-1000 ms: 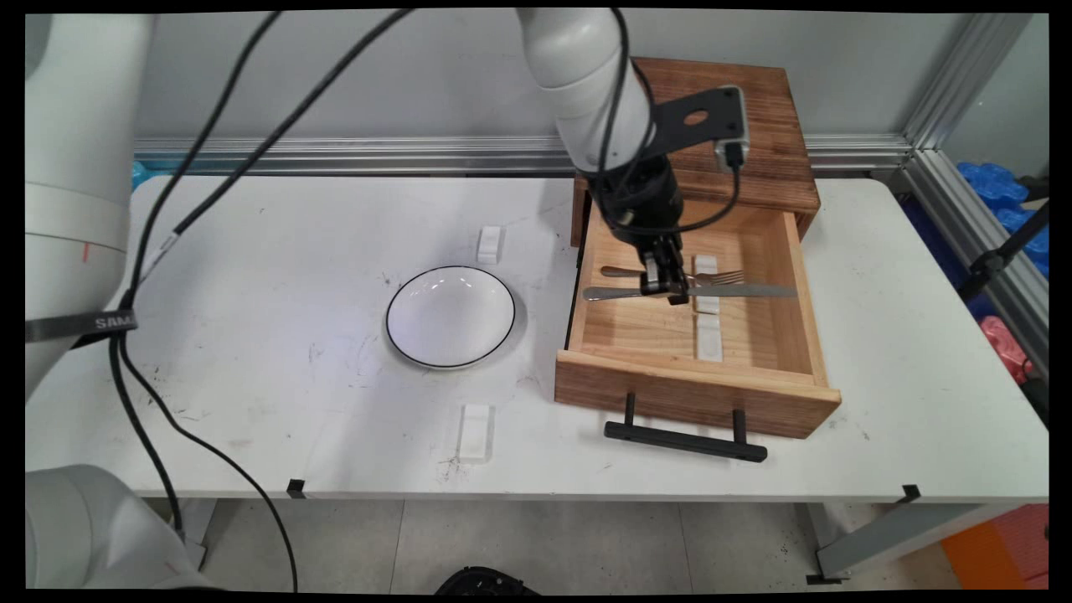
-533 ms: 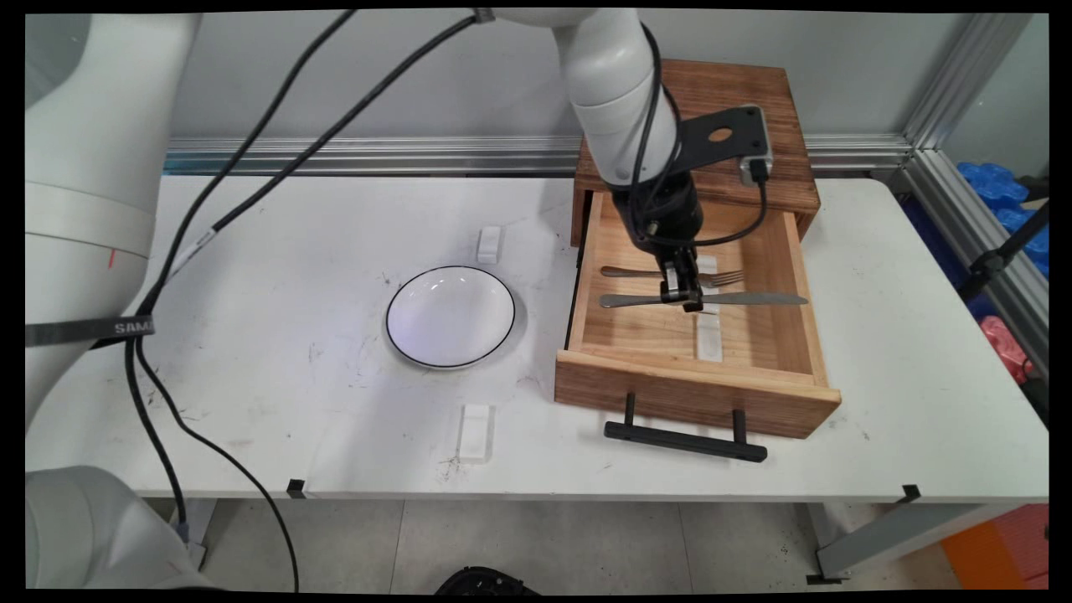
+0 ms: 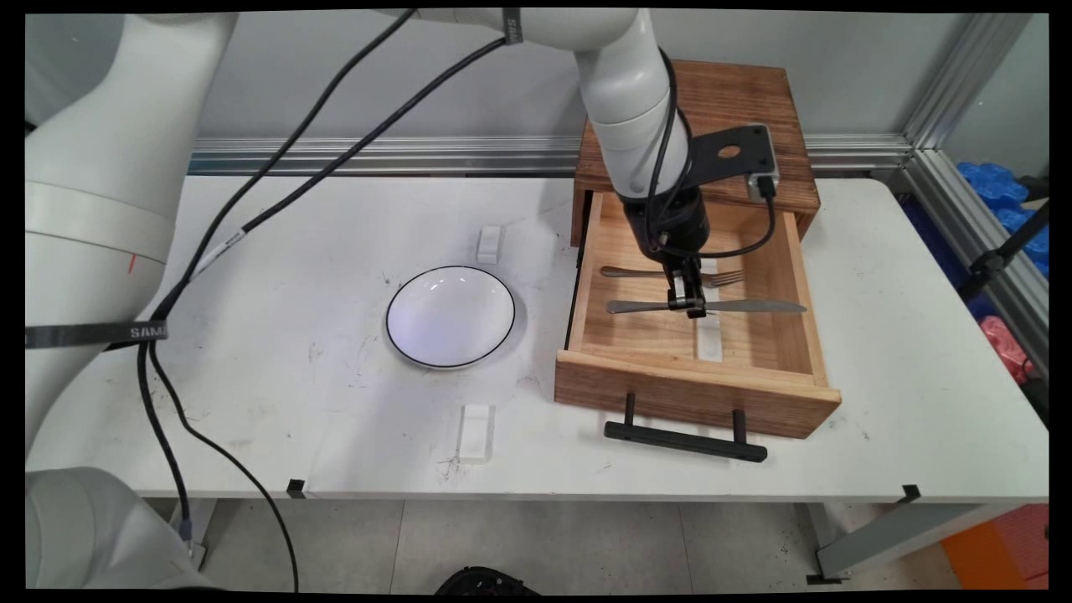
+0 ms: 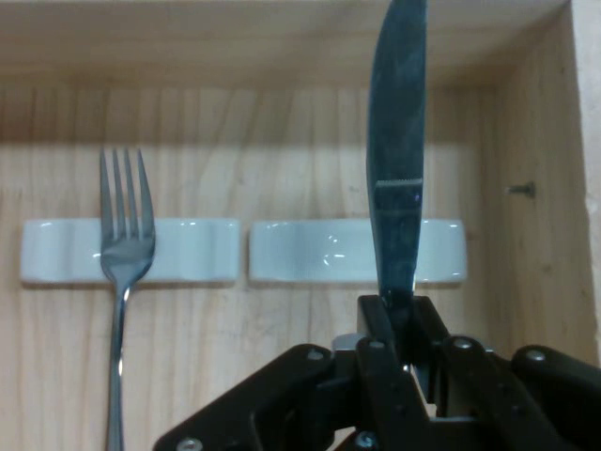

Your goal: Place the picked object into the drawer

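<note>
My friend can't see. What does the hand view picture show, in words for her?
The robot's black hand is shut on a knife, holding it over the wooden floor of a drawer. A fork lies nearby with its prongs on one of two white rests placed end to end.

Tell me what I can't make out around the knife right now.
- Knife handle: hand view, hidden below the gripper.
- Fork handle end: hand view, cut off by the bottom edge.
- Drawer back: main view, hidden behind the arm.
</note>
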